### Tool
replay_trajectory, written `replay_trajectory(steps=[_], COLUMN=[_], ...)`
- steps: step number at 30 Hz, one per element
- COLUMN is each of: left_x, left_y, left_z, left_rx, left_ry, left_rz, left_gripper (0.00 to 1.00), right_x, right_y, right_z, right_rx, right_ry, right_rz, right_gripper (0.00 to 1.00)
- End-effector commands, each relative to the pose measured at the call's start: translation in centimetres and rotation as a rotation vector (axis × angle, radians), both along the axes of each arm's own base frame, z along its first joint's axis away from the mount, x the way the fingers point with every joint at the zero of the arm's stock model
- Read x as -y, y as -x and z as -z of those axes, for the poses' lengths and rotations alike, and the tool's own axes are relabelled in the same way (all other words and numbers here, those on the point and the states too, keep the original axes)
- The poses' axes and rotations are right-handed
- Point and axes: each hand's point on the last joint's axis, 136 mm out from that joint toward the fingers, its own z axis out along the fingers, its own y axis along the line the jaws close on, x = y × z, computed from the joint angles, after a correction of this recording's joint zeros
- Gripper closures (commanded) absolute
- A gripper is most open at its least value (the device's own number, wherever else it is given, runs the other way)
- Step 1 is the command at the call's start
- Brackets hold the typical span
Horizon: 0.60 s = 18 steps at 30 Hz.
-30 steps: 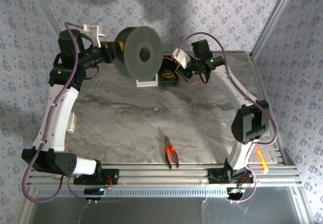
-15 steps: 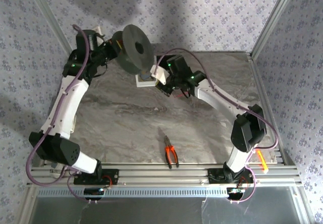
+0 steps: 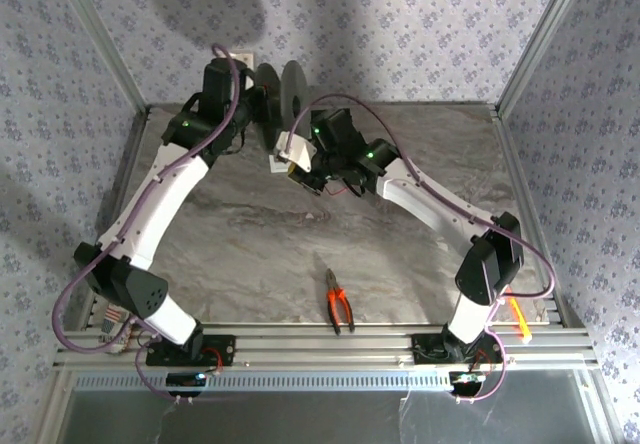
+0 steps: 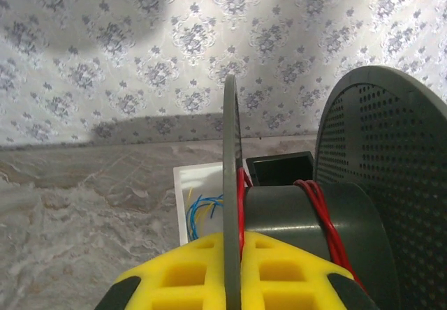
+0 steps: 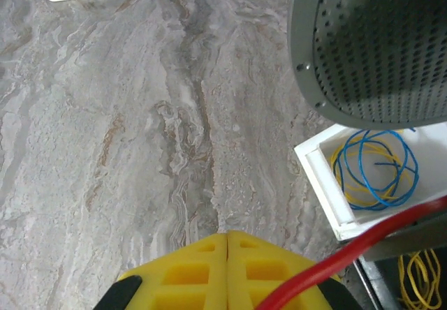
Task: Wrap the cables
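On left wrist: left jaws clamp spool [image 4: 232, 149], cables [image 4: 323, 216] wound | right wrist: right jaws closed, cables alongside

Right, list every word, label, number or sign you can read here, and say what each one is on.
No readable text in these pictures.
Grey spool: perforated flange, no print.
Red cable: no marking visible.
White tray: plain, no label.
Pliers: too small to tell whether there is any brand mark.
Wallpaper: floral pattern, no words.
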Motion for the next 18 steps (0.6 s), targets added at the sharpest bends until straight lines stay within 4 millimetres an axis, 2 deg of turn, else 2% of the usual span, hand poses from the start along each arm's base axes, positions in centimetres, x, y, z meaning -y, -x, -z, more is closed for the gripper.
replay_trajectory(steps=[1, 7, 12, 18], left_x=[-3.1, -3.6, -4.1, -4.0], left_y=[-1.4, -0.5, 0.1, 0.6], left_z=[-4.5, -7.1, -9.0, -9.9], left_rx=[0.165, 0.174, 0.184, 0.189], left_ry=[-0.010, 0.168, 0.303, 0.342], left_rz=[-0.115, -0.046, -0.001, 0.022], left_gripper=[1.00, 1.00, 1.00, 1.00], right_x=[-0.2, 0.6, 1.1, 1.5], right_y=[1.9, 1.6, 1.7, 1.4], right_z=[1.0, 3.4, 4.4, 5.2], right_rx=[-0.116, -0.252, -0.333, -0.391], right_ry=[-0.019, -0.104, -0.170, -0.205], right_rz=[-0.059, -0.047, -0.049, -0.048], right_gripper=[1.00, 0.84, 0.80, 0.71])
